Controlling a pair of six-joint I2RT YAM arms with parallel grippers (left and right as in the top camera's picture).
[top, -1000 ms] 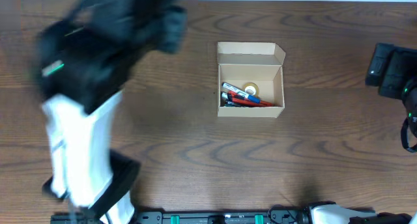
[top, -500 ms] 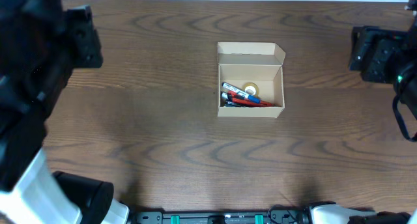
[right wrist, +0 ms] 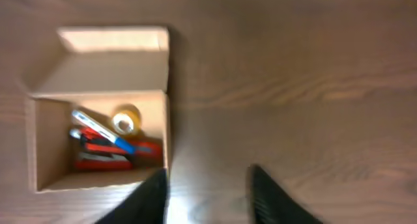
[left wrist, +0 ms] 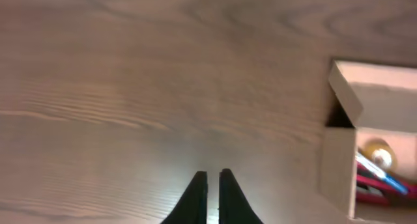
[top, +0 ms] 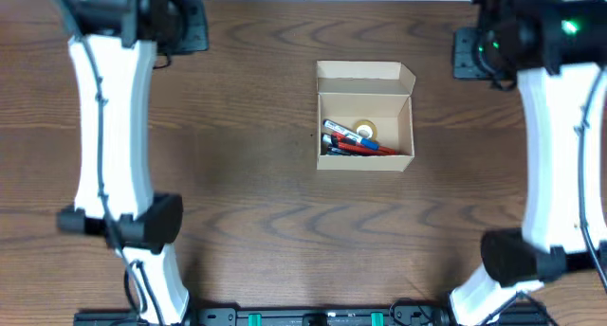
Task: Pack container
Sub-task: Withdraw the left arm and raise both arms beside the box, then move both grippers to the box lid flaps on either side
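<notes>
The container (top: 365,155), a tan cardboard box, stands mid-table with its flap lid (top: 365,73) folded open at the back. Inside lie red and blue pens (top: 353,144) and a small yellow tape roll (top: 366,131). In the left wrist view my left gripper (left wrist: 213,177) is shut and holds nothing, over bare wood to the left of the container (left wrist: 339,168). The right wrist view is blurred. There my right gripper (right wrist: 208,183) hangs open and empty just right of the container (right wrist: 166,136).
In the overhead view the left arm (top: 109,117) stretches up the left side of the wooden table (top: 237,203) and the right arm (top: 555,127) up the right side. Both arm bases sit at the front edge.
Both arms have swung lower over the table. The left jaws have come together and the right jaws have narrowed. The container has not moved.
</notes>
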